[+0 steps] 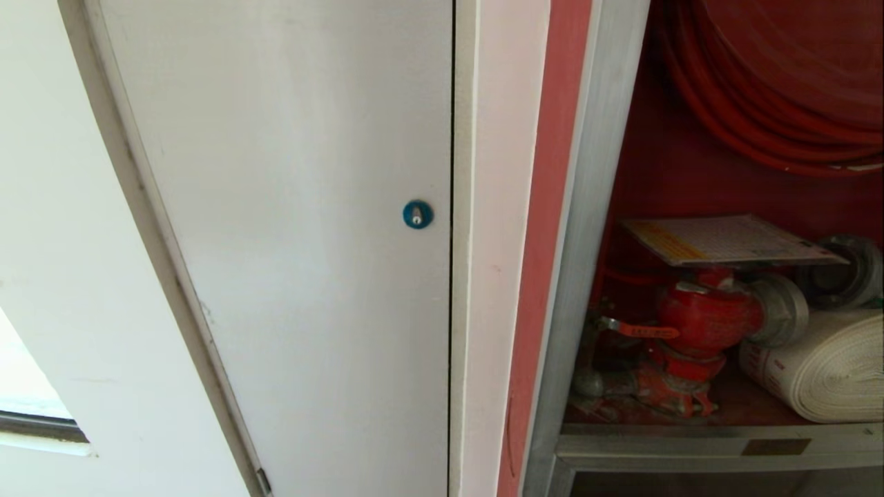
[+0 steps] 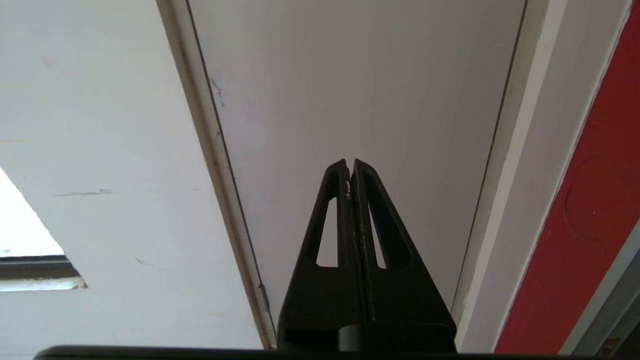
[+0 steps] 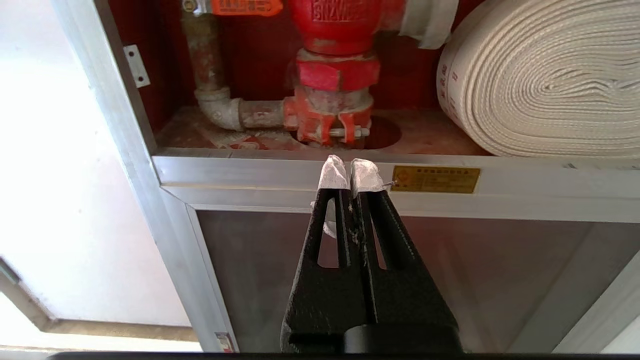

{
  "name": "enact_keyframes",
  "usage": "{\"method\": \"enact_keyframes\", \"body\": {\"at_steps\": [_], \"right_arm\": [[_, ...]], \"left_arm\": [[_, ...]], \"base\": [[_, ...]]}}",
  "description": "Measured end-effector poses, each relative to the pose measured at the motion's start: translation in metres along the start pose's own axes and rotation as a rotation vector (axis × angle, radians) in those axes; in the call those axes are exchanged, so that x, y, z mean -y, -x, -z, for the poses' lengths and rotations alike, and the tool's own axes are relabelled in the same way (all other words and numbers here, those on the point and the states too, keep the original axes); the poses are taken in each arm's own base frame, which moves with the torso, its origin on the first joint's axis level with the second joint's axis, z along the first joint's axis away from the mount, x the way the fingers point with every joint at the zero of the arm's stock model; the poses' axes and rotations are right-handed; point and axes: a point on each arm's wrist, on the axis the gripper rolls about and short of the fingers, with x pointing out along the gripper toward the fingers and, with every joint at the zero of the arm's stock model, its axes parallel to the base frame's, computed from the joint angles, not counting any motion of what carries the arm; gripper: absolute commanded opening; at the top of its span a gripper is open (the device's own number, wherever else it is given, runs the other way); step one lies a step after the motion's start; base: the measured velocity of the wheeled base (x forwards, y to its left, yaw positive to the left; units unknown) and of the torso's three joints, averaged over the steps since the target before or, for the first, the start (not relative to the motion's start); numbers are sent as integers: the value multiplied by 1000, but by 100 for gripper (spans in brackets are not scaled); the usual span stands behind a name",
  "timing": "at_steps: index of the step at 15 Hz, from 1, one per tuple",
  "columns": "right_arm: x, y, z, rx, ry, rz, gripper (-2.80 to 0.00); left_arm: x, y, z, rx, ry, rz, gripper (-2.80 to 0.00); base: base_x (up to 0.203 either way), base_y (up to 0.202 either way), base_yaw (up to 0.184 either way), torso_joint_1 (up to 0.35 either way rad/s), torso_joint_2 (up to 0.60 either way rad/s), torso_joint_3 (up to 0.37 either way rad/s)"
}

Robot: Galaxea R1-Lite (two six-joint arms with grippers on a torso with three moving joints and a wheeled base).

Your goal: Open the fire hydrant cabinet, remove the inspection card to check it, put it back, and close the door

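White wall and a grey-white panel door [image 1: 290, 228] with a blue round lock [image 1: 418, 214] fill most of what my head camera sees; the fire hydrant cabinet [image 1: 587, 228] sits off to my right, its red interior exposed. The glass door of that cabinet is not visible in any of my views, so I judge it already swung open, though I cannot see where it hangs. The inspection card [image 1: 725, 240] lies flat on top of the red valve [image 1: 704, 317], beside the white rolled hose [image 1: 822, 366] and under the red hose reel [image 1: 780, 83]. My worry is the reach: the card rests on a small, uneven perch, so a clumsy approach could push it off behind the valve or down among the pipes, where my fingers would struggle to follow. Its clear sleeve probably slips easily, and pinching only an edge could let it slide out. The open door, unseen, could also catch my arm. My right gripper [image 3: 350, 170] points at the cabinet's lower aluminium rail [image 3: 280, 172], below the valve, its padded tips pressed together and holding nothing. My left gripper [image 2: 350, 167] faces the panel door, tips likewise together and empty. Neither arm shows in my head view.
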Motion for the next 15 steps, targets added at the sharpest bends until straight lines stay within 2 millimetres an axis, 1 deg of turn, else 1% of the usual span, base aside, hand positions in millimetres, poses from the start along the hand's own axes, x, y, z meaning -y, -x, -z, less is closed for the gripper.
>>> {"method": "enact_keyframes", "body": {"at_steps": [15], "right_arm": [[0,0,0,0,0,0,-280]], "left_arm": [[0,0,0,0,0,-1,-280]], "base": [[0,0,0,0,0,0]]}}
